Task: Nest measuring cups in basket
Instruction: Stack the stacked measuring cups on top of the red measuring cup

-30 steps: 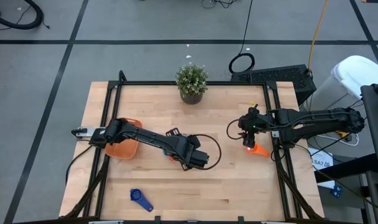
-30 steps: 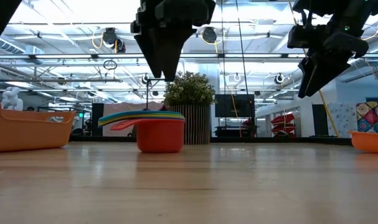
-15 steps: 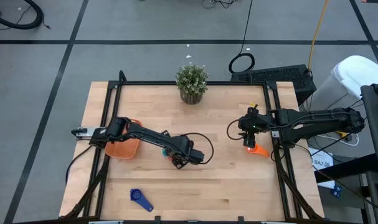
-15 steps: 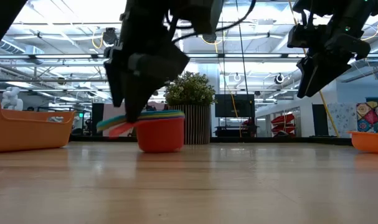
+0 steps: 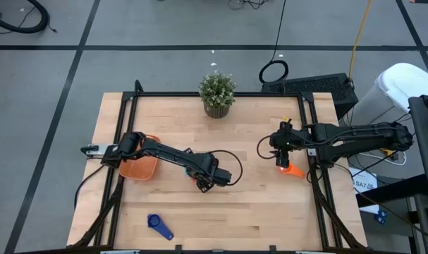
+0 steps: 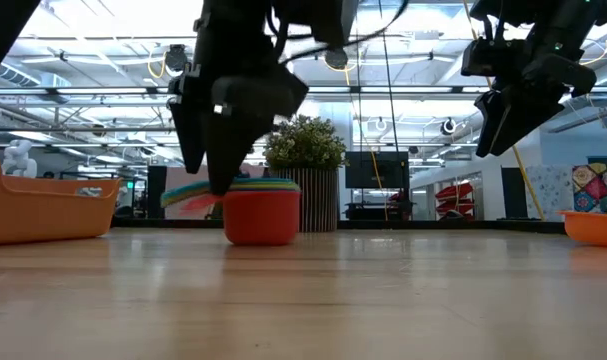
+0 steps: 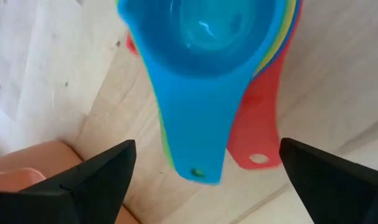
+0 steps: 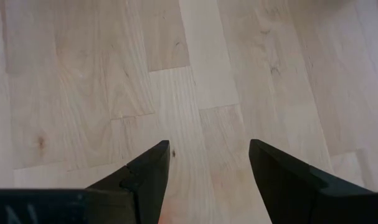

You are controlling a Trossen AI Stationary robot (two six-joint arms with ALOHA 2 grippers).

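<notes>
Red-bottomed nested measuring cups (image 7: pixel 220 68): left gripper (image 7: pixel 204 171), fingers spread, should pinch the handles squarely, then carry toward the basket (image 5: pixel 139 168) at nine o'clock.

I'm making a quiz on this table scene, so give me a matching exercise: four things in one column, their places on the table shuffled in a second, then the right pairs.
Things:
1. potted plant
2. basket
3. lone blue cup
4. orange cup

Places in the high view:
A. near edge, left of middle
B. right side, beneath the right gripper
C. far edge, middle
D. left side

Pairs: 1-C, 2-D, 3-A, 4-B
</notes>
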